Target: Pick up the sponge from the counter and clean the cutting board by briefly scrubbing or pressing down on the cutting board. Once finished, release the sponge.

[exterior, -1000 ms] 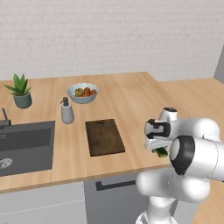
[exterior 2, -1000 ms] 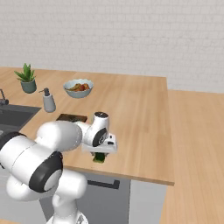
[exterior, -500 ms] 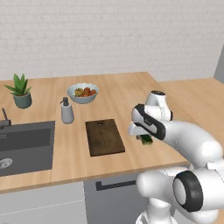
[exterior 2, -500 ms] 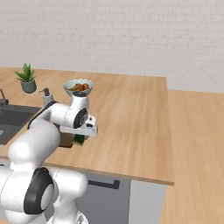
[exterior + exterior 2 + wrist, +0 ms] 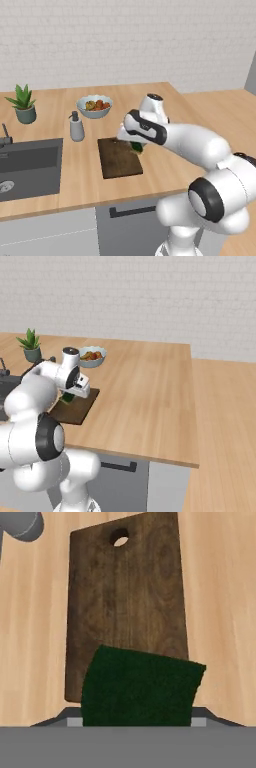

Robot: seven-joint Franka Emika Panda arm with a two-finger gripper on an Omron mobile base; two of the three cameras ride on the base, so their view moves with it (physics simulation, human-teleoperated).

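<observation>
My gripper point(image 5: 134, 143) is shut on the green sponge point(image 5: 136, 147), and holds it over the right edge of the dark brown cutting board point(image 5: 118, 159) on the tan counter point(image 5: 165, 102). In the right base view the sponge point(image 5: 67, 398) hangs under the gripper point(image 5: 70, 394) above the cutting board point(image 5: 79, 411). The hand view looks down the board point(image 5: 127, 597), its hole at the far end, with the sponge's dark top point(image 5: 140, 689) covering the near end and my fingertips showing on both sides of it. Whether the sponge touches the board I cannot tell.
A grey soap dispenser point(image 5: 76, 127) stands just left of the board, and a bowl of fruit point(image 5: 94, 105) sits behind it. Further left are a potted plant point(image 5: 22, 104) and the dark sink point(image 5: 27, 167). Bare counter point(image 5: 145, 376) stretches to the right.
The arm has swung left with the sponge in its grip, from the bare counter right of the board to above the board's right edge. The grip has not changed.
</observation>
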